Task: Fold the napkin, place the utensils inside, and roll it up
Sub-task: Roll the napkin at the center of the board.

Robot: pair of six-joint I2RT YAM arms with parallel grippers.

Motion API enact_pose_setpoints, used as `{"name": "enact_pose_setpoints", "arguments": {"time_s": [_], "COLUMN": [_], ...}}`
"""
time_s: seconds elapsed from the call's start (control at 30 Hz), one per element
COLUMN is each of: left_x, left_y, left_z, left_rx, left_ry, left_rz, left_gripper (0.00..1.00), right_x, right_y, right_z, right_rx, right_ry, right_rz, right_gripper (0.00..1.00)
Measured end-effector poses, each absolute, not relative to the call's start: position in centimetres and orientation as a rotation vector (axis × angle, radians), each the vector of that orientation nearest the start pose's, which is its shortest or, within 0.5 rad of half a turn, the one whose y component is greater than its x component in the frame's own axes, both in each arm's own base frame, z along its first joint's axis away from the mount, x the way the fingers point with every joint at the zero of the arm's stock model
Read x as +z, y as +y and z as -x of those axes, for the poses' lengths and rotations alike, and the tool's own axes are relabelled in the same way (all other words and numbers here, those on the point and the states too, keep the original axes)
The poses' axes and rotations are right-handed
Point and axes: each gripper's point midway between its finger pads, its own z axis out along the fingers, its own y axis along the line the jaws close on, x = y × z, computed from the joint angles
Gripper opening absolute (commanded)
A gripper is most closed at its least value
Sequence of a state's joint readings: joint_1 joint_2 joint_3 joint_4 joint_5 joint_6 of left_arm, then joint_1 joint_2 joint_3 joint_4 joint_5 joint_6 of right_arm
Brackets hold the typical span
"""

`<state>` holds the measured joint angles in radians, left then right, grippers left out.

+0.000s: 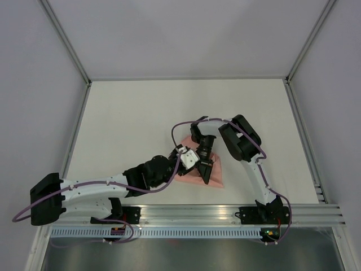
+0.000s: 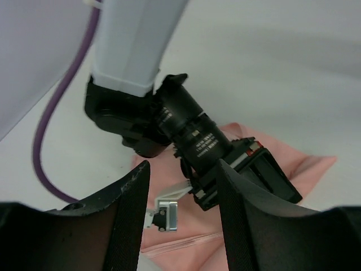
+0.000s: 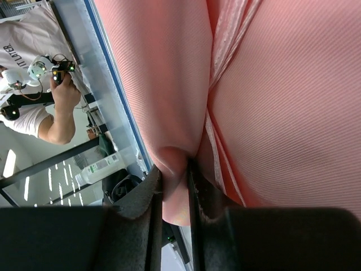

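Folding step, prob. Right claw [image 3: 172, 186] grasps a fold of the napkin [image 3: 271, 113]; left claw [image 2: 181, 186] is released, w/ nothing inside. Next: carry the fold across, lay it flat.

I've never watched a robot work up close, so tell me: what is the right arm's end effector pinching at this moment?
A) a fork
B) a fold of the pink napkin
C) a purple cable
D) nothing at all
B: in the right wrist view, the right end effector has its two fingers closed tight on a bunched fold of the pink napkin.
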<state>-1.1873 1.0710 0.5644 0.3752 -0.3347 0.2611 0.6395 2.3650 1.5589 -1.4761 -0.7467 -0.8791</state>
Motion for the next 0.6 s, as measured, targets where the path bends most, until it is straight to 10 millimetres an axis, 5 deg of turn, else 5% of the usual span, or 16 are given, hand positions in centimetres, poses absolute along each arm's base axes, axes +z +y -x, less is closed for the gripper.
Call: {"name": "enact_pose_setpoints", "arguments": {"time_s": [0.6], "left_x": [7.0], "left_y": [-34.4], "left_z": [-14.0], "left_rx": [-0.305], "left_ry": [1.525], "left_rz": [-1.523], "left_gripper": [0.66], "right_x": [1.0], "right_y": [22.5], "right_z": [-14.9], "right_rx": [-1.016], "right_ry": [-1.946], "right_rz": [-1.333], "right_gripper": [0.04]}}
